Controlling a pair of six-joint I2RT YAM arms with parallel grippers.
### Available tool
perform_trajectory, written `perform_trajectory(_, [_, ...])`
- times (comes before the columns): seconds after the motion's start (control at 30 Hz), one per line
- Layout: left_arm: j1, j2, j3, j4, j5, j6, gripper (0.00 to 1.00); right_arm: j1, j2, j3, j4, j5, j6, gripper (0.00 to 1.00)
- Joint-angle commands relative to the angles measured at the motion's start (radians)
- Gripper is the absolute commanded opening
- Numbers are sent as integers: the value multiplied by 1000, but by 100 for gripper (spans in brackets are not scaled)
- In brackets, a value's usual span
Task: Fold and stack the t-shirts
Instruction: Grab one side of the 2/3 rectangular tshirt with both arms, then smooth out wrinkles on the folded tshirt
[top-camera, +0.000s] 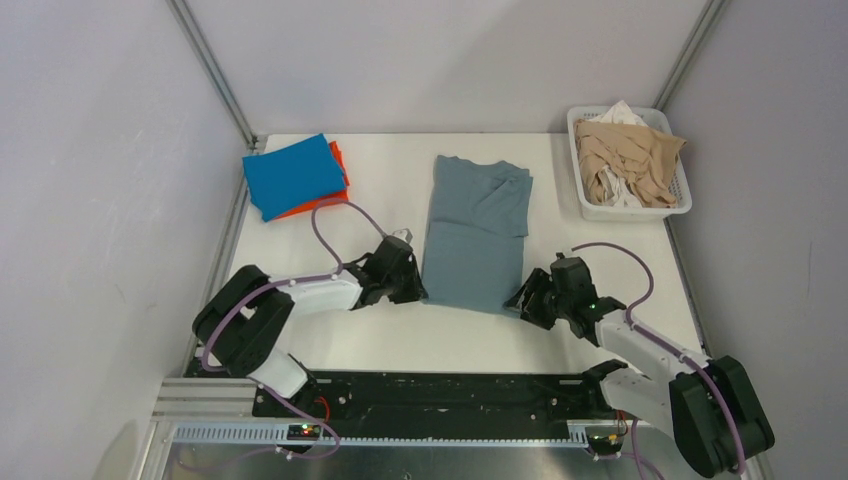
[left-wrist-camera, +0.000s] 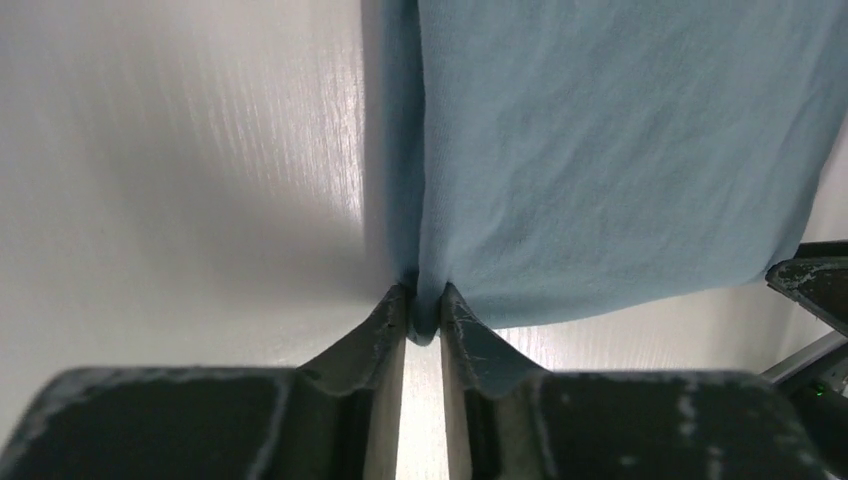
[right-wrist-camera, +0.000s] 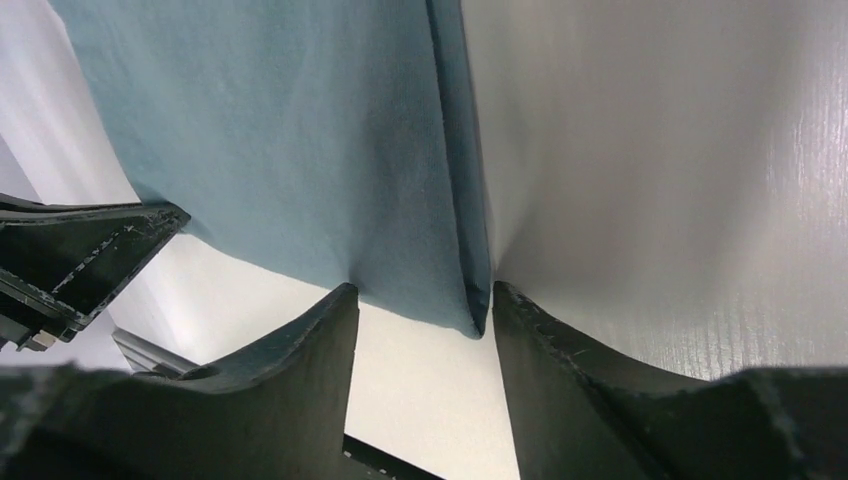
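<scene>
The grey-blue t-shirt (top-camera: 475, 235) lies lengthwise mid-table, with the left gripper (top-camera: 415, 288) and right gripper (top-camera: 522, 300) at its near corners.

grey-blue t-shirt (top-camera: 478, 230): soft matt cloth
table (top-camera: 390, 190): white, faintly grained, slight sheen
basket (top-camera: 630, 212), 2 o'clock: white plastic
left gripper fingers (left-wrist-camera: 385, 330): dark, scuffed, perhaps plastic

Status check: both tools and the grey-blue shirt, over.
Left tool shut on grey-blue shirt, near-left corner. Right tool open, straddling the near-right corner. Nothing on the shirt; basket far right.
</scene>
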Motion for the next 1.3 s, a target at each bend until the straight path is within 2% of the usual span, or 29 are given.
perform_trajectory(0.0, [-6, 41, -13, 29, 1, -11, 18, -4, 50, -35, 12, 48, 4, 50])
perform_trajectory(0.03, [-6, 46, -12, 29, -3, -11, 10, -4, 69, -36, 15, 47, 5, 47])
perform_trajectory(0.1, [-7, 58, -13, 29, -9, -13, 1, 7, 90, -40, 27, 43, 6, 35])
perform_trajectory(0.17, [-10, 58, -26, 52, -26, -19, 0, 18, 95, -44, 28, 39, 3, 17])
perform_trajectory(0.2, [-13, 45, -42, 60, -30, -21, 0, 20, 93, -49, 21, 34, 0, 3])
perform_trajectory(0.23, [-16, 35, -63, 61, -34, -21, 0, 26, 81, -51, 13, 30, -13, 0])
perform_trajectory(0.37, [-80, -87, -144, 55, -122, -22, 0, 57, -7, -59, -91, 29, -28, 0])
perform_trajectory(0.5, [-155, -182, -230, -2, -143, -81, 0, 97, -142, -76, -240, -4, -21, 0])
perform_trajectory(0.63, [-246, -325, -310, -104, -218, -169, 0, 170, -294, -88, -419, 7, 5, 0])
perform_trajectory(0.77, [-367, -471, -359, -150, -242, -228, 0, 291, -426, -103, -482, -54, 63, 0])
perform_trajectory(0.87, [-461, -545, -353, -159, -281, -250, 0, 390, -448, -114, -494, -40, 149, 0])
perform_trajectory(0.97, [-472, -573, -345, -168, -292, -254, 0, 474, -450, -106, -497, 10, 200, 0])
perform_trajectory(1.1, [-473, -617, -329, -176, -307, -228, 0, 485, -453, -38, -533, 81, 187, 0])
perform_trajectory(1.27, [-472, -661, -234, -181, -368, -127, 0, 424, -422, 71, -560, 101, 106, 0])
